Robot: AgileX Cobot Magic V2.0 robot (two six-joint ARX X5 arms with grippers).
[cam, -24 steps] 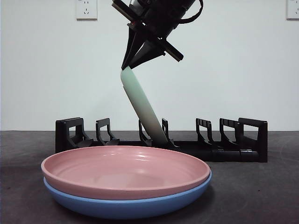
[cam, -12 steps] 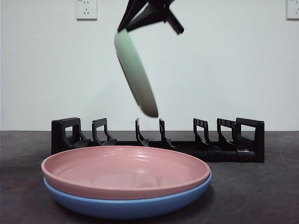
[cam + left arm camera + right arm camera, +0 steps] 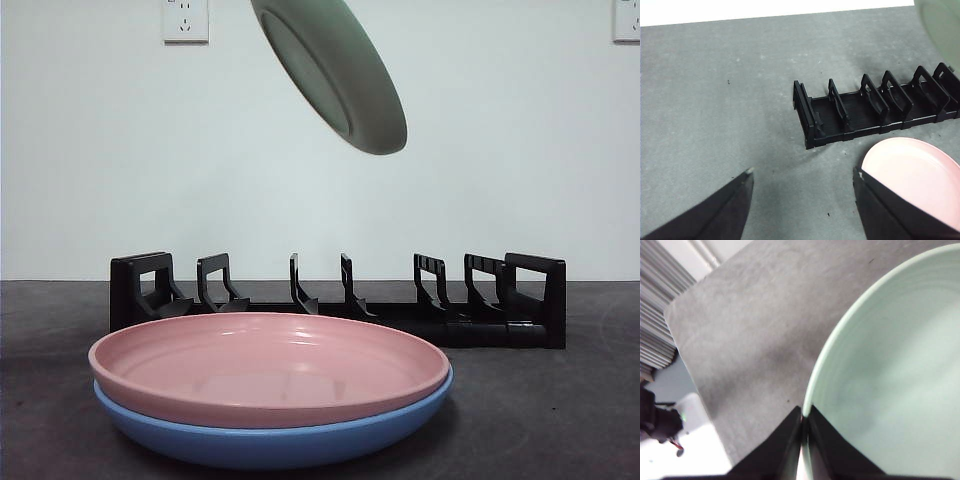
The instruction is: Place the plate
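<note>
The right pincer (image 3: 802, 422) is clamped on the rim of the green plate (image 3: 335, 70), which hangs tilted, high above the black rack (image 3: 340, 300) and clear of it. The left pincer (image 3: 802, 200) waits released over the bench (image 3: 715, 100), grasping nothing. A pink plate (image 3: 270, 365) sits stacked in a blue plate (image 3: 270, 440) on the near side. Judged step: carrying. Next move calls for laying the green plate flat on top of the pink plate.
</note>
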